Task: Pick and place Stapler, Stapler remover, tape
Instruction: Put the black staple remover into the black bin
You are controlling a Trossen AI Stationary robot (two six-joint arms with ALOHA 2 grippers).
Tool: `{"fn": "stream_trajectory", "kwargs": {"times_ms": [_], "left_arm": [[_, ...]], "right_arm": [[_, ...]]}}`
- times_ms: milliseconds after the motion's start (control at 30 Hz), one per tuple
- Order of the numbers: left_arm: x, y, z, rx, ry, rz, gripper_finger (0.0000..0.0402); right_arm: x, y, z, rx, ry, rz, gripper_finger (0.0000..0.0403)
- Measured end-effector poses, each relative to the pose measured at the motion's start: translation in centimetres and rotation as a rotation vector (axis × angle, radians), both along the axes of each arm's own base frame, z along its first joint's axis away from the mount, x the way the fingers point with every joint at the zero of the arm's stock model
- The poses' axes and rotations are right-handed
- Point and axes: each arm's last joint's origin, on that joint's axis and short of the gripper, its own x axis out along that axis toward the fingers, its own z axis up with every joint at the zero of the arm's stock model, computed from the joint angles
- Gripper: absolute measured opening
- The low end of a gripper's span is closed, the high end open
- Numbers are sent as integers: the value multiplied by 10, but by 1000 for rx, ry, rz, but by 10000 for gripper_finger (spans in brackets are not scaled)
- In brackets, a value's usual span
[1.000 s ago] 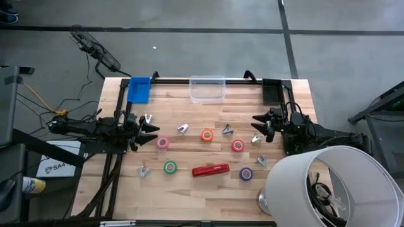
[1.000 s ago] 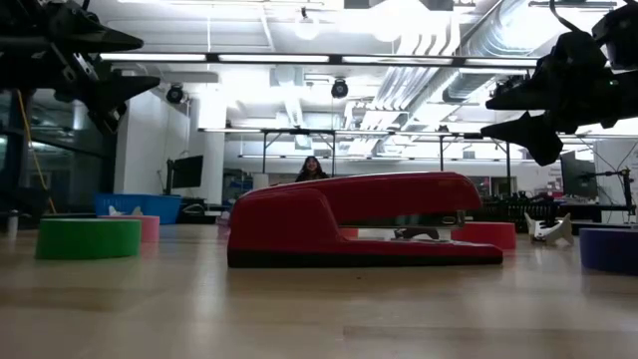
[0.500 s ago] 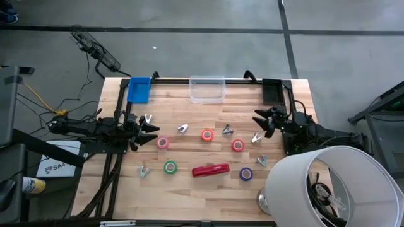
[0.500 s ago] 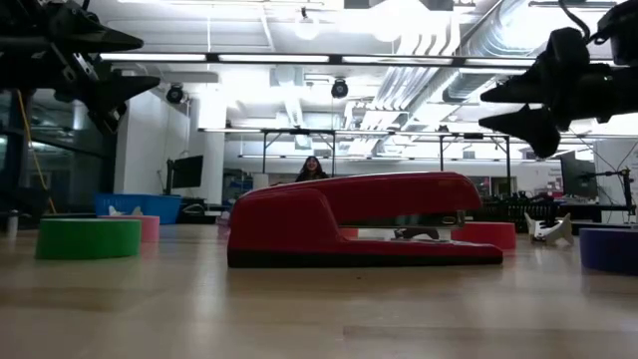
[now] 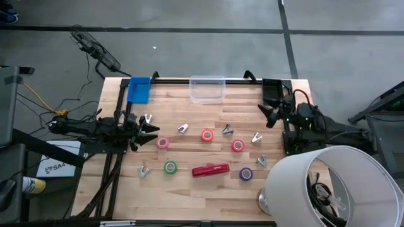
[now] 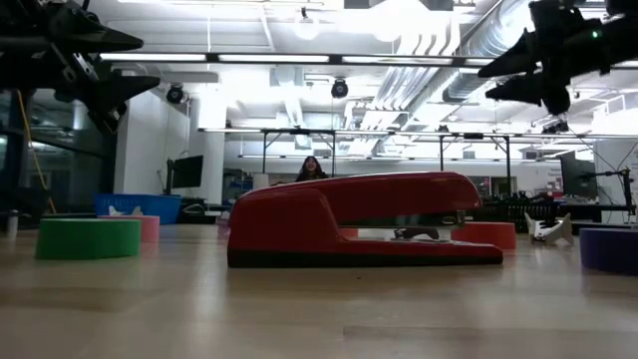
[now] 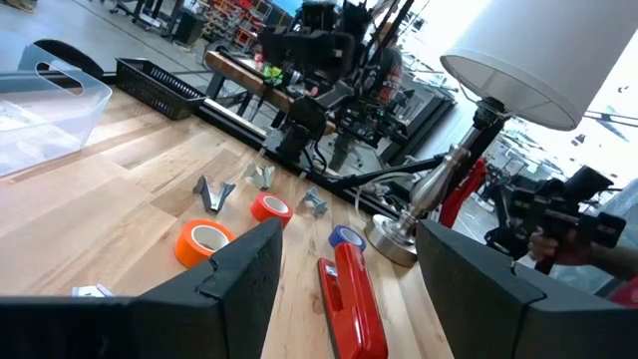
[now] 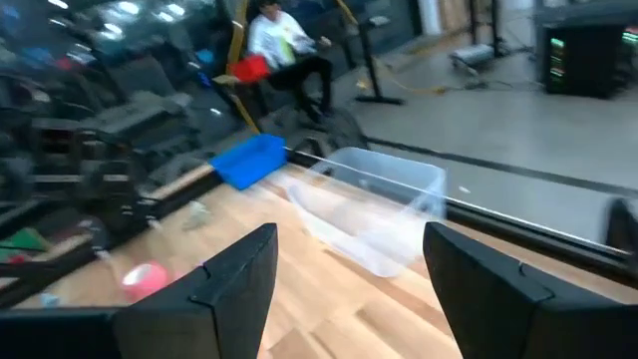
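The long, narrow red stapler (image 5: 211,169) lies flat on the pale wooden surface (image 5: 189,202) a little in front of its middle, lengthwise across it, with nothing gripping it; in the low view it fills the middle of the scene (image 6: 364,219), showing its darker underside. Around it sit small ring-shaped rolls of tape: a green roll (image 5: 170,167) just to its left, a purple roll (image 5: 246,174) just to its right, a pink roll (image 5: 163,143) farther back on the left, an orange-red roll (image 5: 207,134) behind it near the middle, and a red roll (image 5: 237,145) behind it to the right. Silvery claw-shaped staple removers are scattered among them, one (image 5: 182,128) between the pink and orange-red rolls, one (image 5: 227,130) beside the red roll, one (image 5: 257,137) nearer the right arm, and one (image 5: 144,170) left of the green roll. At the back edge stand a clear plastic bin (image 5: 207,89) and a blue plastic bin (image 5: 139,89), apart from each other. The left gripper (image 5: 153,130) hovers over the left part of the surface just beside the pink roll, its fingers spread moderately and empty. The right gripper (image 5: 266,111) hangs above the back right corner, well clear of the stapler, fingers likewise parted with nothing between them. A white lampshade (image 5: 328,186) stands at the front right.
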Motion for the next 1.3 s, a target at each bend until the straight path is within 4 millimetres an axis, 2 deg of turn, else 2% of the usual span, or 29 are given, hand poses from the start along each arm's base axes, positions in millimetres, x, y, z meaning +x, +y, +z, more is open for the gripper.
{"fn": "stream_trajectory", "kwargs": {"times_ms": [133,267,500,733,1067,1167,1300], "left_arm": [[0,0,0,0,0,0,229],[0,0,0,0,0,0,229],[0,0,0,0,0,0,229],[0,0,0,0,0,0,229],[0,0,0,0,0,0,229],[0,0,0,0,0,0,229],[0,0,0,0,0,0,229]], "right_arm": [[7,-7,12,30,108,-52,243],[21,-18,14,98,172,-79,243],[48,-37,-1,330,218,-72,243],[69,-52,-10,351,202,-51,243],[73,-64,-16,460,162,-97,243],[73,-68,-4,454,163,-114,243],[71,-72,15,408,285,-157,243]]}}
